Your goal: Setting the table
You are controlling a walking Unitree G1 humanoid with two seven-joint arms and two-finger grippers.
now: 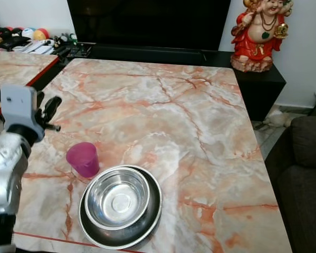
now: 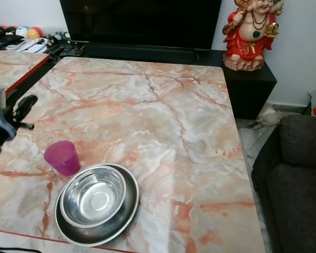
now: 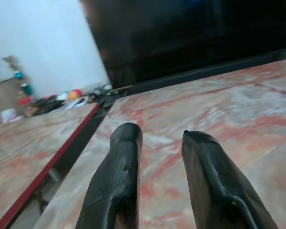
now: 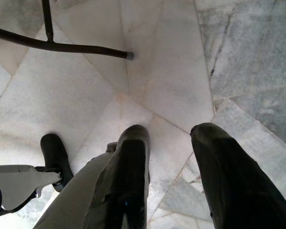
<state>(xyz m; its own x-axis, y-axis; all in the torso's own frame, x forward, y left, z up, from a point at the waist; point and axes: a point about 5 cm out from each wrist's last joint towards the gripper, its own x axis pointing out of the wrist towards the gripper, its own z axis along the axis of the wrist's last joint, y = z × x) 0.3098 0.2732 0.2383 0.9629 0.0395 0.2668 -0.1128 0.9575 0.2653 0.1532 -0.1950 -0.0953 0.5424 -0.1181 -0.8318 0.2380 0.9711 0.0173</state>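
Observation:
A pink plastic cup (image 1: 83, 159) stands upright near the front left of the marble table (image 1: 200, 121). Just right of the cup, a steel bowl (image 1: 117, 197) rests inside a wider dark metal plate (image 1: 150, 219) at the table's front edge. My left gripper (image 1: 48, 112) is raised over the table's left edge, above and behind the cup, not touching it. Its fingers (image 3: 119, 167) are open with nothing between them and point along the tabletop. My right gripper (image 4: 169, 138) hangs down over the tiled floor, open and holding nothing.
A second marble table (image 1: 13, 66) stands to the left across a narrow gap. A black TV stand (image 1: 147, 52) and a red figurine (image 1: 259, 32) are behind the table. A dark sofa (image 1: 305, 179) sits at the right. A black metal leg (image 4: 62, 46) crosses the floor.

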